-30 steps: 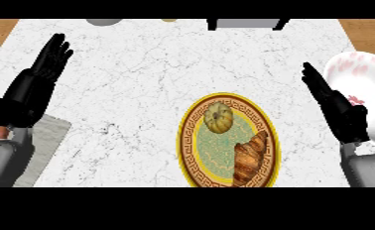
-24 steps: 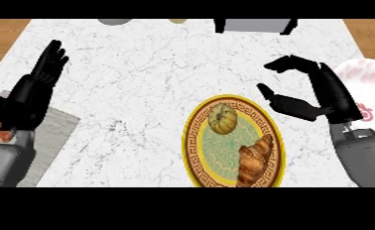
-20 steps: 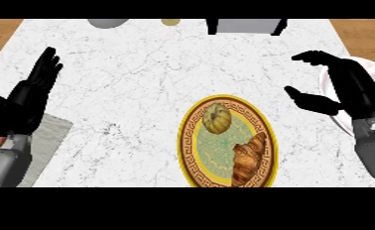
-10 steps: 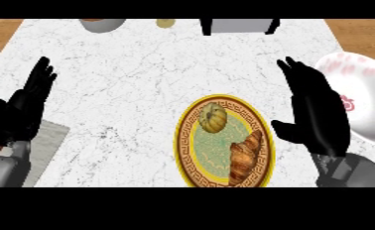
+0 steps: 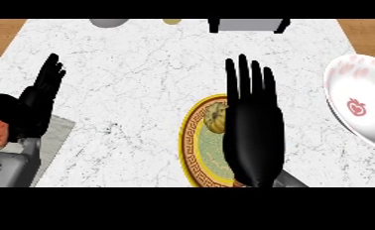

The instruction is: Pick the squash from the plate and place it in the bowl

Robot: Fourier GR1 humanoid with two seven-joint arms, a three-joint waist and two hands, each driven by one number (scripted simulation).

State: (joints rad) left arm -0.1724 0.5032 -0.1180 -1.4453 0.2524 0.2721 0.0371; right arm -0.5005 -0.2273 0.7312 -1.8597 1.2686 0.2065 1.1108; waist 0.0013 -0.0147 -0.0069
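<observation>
Head view, looking down on a white, grey-veined marble table [image 5: 147,75] with wood-toned floor at the far corners. Nearest, the right robot hand [image 5: 253,125], matte black, is spread flat with straight fingers above a round plate [image 5: 192,144] with a yellow patterned rim, covering its right side. The squash [image 5: 217,119], small, ribbed and tan, lies on the plate just beside that hand's left edge. At the left edge, the left robot hand [image 5: 40,100] rests open, fingers up. Farther right sits a glossy white bowl [image 5: 351,100] bearing a red motif.
</observation>
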